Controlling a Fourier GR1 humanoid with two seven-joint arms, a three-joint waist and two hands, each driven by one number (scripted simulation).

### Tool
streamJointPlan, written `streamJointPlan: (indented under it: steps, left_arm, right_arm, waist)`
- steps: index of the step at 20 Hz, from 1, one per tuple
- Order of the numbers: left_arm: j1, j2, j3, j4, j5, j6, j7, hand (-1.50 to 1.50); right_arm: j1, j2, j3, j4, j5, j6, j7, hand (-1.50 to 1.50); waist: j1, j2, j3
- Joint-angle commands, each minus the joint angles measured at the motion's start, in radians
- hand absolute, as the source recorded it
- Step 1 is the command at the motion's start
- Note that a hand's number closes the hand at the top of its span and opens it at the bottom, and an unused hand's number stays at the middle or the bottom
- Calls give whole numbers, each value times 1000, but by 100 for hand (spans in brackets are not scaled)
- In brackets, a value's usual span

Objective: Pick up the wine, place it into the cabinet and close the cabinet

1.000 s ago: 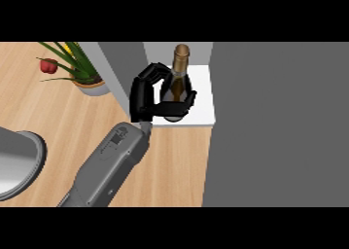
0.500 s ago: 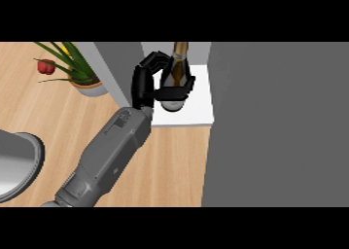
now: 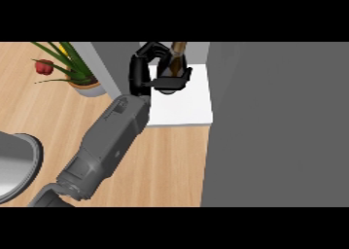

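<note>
Light wood tabletop (image 3: 33, 116) across the left and lower middle, seen steeply from above; large grey cabinet door (image 3: 285, 126) filling the right side; white cabinet shelf (image 3: 187, 104) between them, at the upper middle.

Wine bottle (image 3: 177, 61) over the back part of that white shelf, brown neck toward the view's top edge, dark base toward the viewer. Long axis roughly up and down the view, slightly tilted. Neck tip cut off at the frame's upper limit. Lower body largely hidden behind black fingers, so label and full outline hard to make out. Whether the base rests on the shelf or hangs just above it: cannot tell.

Left robot hand (image 3: 145, 68) wrapped round the bottle, fingers curled over the neck side at the top and thumb reaching across the lower body. Grey forearm (image 3: 109, 141) running diagonally from the lower left up to the wrist, crossing the tabletop and the shelf's left edge.

Right robot hand nowhere visible.

Potted plant (image 3: 76, 73) on the tabletop left of the shelf, well apart from the bottle: green blades, one red bloom, pale pot. Part of a rounded grey metal object (image 3: 12, 165) at the left edge, cut off by the frame.
</note>
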Motion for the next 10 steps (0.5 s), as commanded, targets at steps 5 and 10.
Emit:
streamJointPlan:
  steps: [5, 10]
  left_arm:
    - [-89, -8, 53, 127, 7, 3, -74, 150]
    - [-112, -8, 135, 197, 67, -27, -85, 150]
  right_arm:
    - [46, 12, 18, -110, -60, -5, 39, -150]
    - [79, 21, 53, -117, -52, 10, 13, -150]
  waist:
    - [-10, 1, 0]
    - [-26, 6, 0]
